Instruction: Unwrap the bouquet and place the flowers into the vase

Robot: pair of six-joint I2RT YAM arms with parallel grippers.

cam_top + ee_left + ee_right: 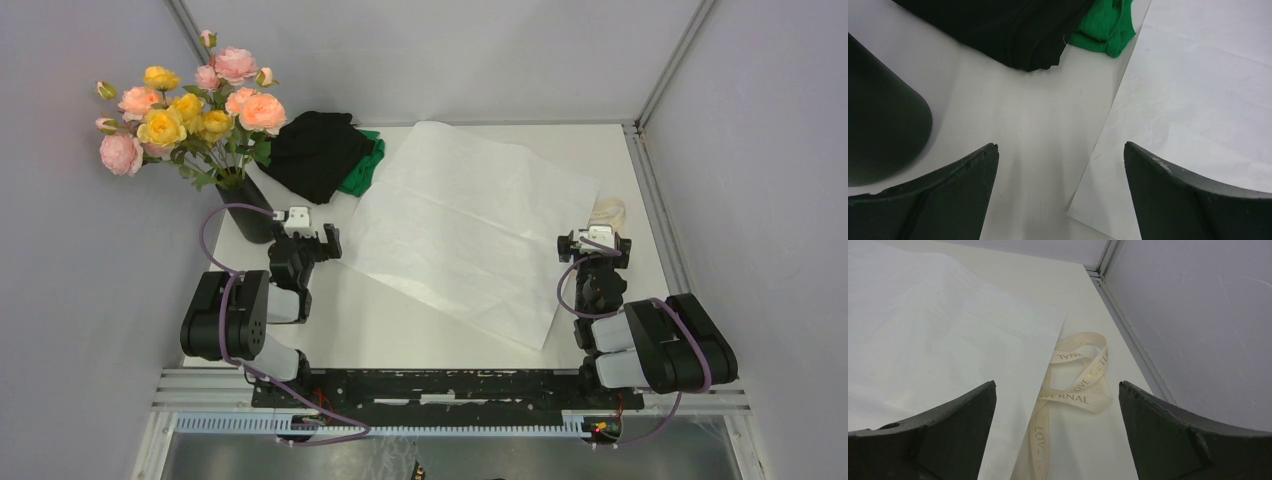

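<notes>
Top external view: the flowers (190,110) stand upright in the vase (250,212) at the far left corner of the table (400,335). The paper sheet (470,220) lies unfolded and flat mid-table. A black-and-green cloth heap (325,155) sits to the left of it, and the ribbon (607,212) lies by the right edge. The left gripper (318,241) hangs just beside the vase, and the right gripper (595,240) is near the ribbon.

Left wrist view: fingers (943,195) spread wide, nothing between them. Vase at left, cloth ahead, sheet edge at right.

Right wrist view: fingers (1178,435) spread wide, empty. The looped ribbon lies ahead, partly tucked under the sheet's edge.
</notes>
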